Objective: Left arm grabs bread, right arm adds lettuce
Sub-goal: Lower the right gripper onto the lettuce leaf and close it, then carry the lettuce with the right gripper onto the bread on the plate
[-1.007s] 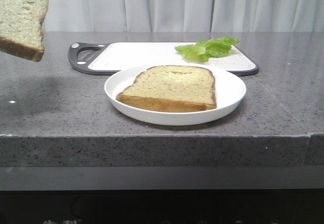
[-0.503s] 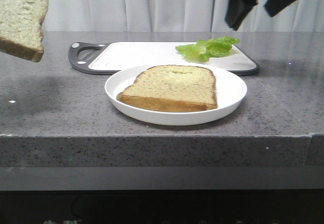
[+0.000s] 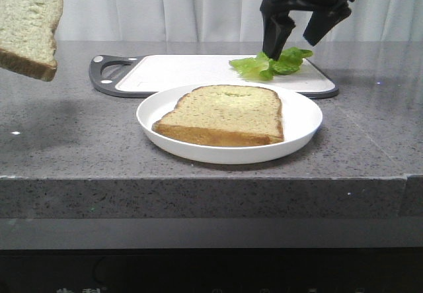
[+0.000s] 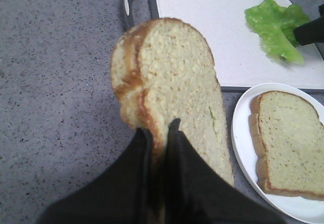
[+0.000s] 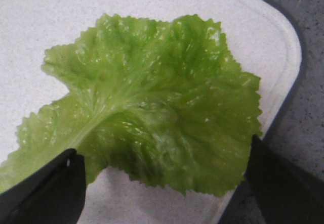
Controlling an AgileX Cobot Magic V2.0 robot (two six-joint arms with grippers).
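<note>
The bread (image 3: 26, 25) hangs tilted in the air at the far left, above the counter. In the left wrist view my left gripper (image 4: 159, 128) is shut on the crust edge of the bread (image 4: 172, 77); the gripper itself is out of the front view. The lettuce (image 3: 271, 63) lies on the right end of the white cutting board (image 3: 178, 71). My right gripper (image 3: 289, 47) is open just above it. In the right wrist view my right gripper (image 5: 162, 150) has one finger at either side of the lettuce (image 5: 152, 97), not closed on it.
A white plate (image 3: 301, 118) stands in front of the board with a second bread slice (image 3: 225, 114) lying flat on it. The board's dark handle (image 3: 106, 75) points left. The grey counter's front edge runs below the plate. Curtains hang behind.
My right gripper has come into view from the upper right and dropped down and left to just over the lettuce. The held bread has not moved.
</note>
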